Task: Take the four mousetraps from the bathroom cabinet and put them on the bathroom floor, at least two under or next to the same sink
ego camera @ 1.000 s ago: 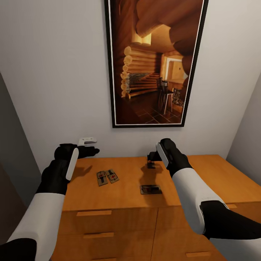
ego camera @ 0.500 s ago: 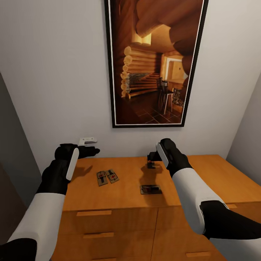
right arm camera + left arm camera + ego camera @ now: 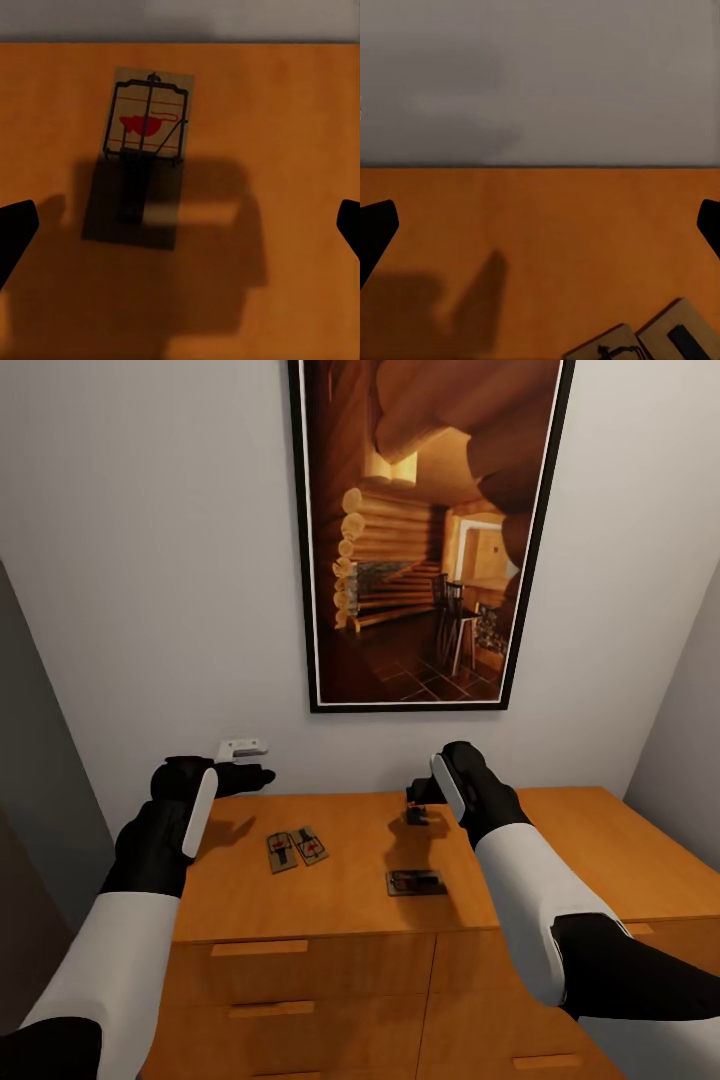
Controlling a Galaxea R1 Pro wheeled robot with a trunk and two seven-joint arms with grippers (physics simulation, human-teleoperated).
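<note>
Head view: four mousetraps on cabinet [image 3: 340, 880] top. Pair of traps [image 3: 296, 849] lies near left gripper [image 3: 262, 777], to its right and nearer the robot. One trap [image 3: 416, 882] sits below right gripper [image 3: 415, 807], another nearer the robot.

L wrist: left gripper [image 3: 540, 225] spread wide, empty; pair of traps [image 3: 649, 341] off to one side.

R wrist: right gripper [image 3: 180, 225] spread wide, empty; single trap [image 3: 142, 154] just ahead, between finger lines, nearer one finger.

Bare wood is lying around the lone mousetrap [image 3: 416, 882] near the cabinet [image 3: 600, 850] front edge; two mousetraps [image 3: 296, 849] are crowding each other toward its left edge
</note>
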